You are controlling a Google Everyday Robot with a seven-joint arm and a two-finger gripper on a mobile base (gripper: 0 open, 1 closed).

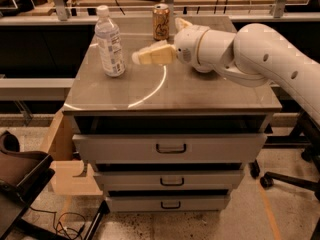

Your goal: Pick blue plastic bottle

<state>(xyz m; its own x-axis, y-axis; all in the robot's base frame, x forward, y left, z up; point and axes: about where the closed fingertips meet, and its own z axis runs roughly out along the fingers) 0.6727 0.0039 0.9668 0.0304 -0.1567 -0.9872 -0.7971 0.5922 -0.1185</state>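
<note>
The blue plastic bottle (109, 42) stands upright on the left part of the cabinet top (200, 94); it is clear with a white cap and a white label. My gripper (139, 57) is at the end of the white arm, which reaches in from the right. Its cream fingers point left and hang well above the surface, a short gap right of the bottle and apart from it. It holds nothing.
A gold-brown drink can (161, 22) stands at the back of the cabinet top, just behind my wrist. Below the top are three drawers (171, 148). A chair (20, 179) and a cardboard box (65, 159) sit at the lower left, a chair base (285, 179) at the right.
</note>
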